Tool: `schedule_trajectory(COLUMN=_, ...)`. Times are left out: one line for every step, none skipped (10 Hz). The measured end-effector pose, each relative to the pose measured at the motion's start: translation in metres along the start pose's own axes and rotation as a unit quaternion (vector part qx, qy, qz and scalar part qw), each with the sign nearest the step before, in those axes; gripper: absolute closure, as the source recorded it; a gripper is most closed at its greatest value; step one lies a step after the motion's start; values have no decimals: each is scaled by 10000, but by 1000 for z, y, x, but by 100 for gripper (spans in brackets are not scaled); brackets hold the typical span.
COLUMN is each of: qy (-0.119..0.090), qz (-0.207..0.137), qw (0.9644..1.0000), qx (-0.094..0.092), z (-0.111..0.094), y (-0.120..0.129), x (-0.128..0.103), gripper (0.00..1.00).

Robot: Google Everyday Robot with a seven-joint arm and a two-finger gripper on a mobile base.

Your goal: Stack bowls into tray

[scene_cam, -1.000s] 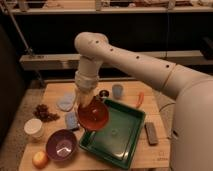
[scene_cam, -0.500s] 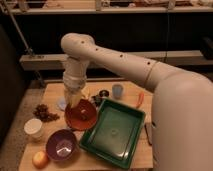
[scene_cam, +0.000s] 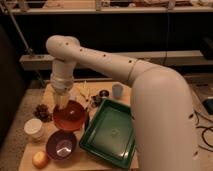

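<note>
Leftward goes the orange-red bowl [scene_cam: 72,119]: a second ago it hung over the left rim of the tray [scene_cam: 111,134], and now it is clear of that rim, over the wood. The gripper [scene_cam: 61,103] has travelled with it, and the bend of the arm [scene_cam: 150,100] has swung the same way.

Farthest left on the wooden tabletop [scene_cam: 75,163] stands one small white cup [scene_cam: 34,128]. In front of it, near the front edge, lies one round yellow-orange fruit [scene_cam: 40,159]. Behind the cup sits one bunch of dark grapes, just beside the orange-red bowl's left edge.

Next comes the purple bowl [scene_cam: 61,145], upright with its dark purple inside showing. It sits directly in front of the orange-red bowl and very near it. That makes two bowls, both outside the tray and to its left.

The gripper comes down at a slant onto the back-left rim of the orange-red bowl, jaws clamped on that rim. Whether the bowl's base touches the tabletop I cannot tell.

Right of both bowls lies the single dark-green tray, set at a slant to the tabletop's edges. Behind it are one small dark round object [scene_cam: 103,94] and, a little further right, one grey-blue cup [scene_cam: 117,91], the second of two cups. The broad white arm fills the right side.
</note>
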Motion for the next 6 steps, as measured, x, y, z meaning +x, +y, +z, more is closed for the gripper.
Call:
schedule_trajectory(qy=-2, qz=35, qw=10000, qx=-42, z=5, y=-7, x=-4, gripper=100)
schedule_trajectory(qy=12, qz=72, qw=9999, qx=-91, z=10, y=-15, x=-8, gripper=100)
schedule_trajectory(qy=37, qz=93, qw=9998, qx=-146, z=16, y=-22, x=-12, gripper=100)
schedule_trajectory(qy=103, qz=101, qw=9996, qx=-246, z=25, y=-31, x=-18, gripper=100)
schedule_trajectory(qy=174, qz=111, qw=9992, qx=-336, z=33, y=-36, x=-21, gripper=100)
schedule_trajectory(qy=267, qz=113, qw=9985, qx=-471, z=46, y=-44, x=-25, gripper=100)
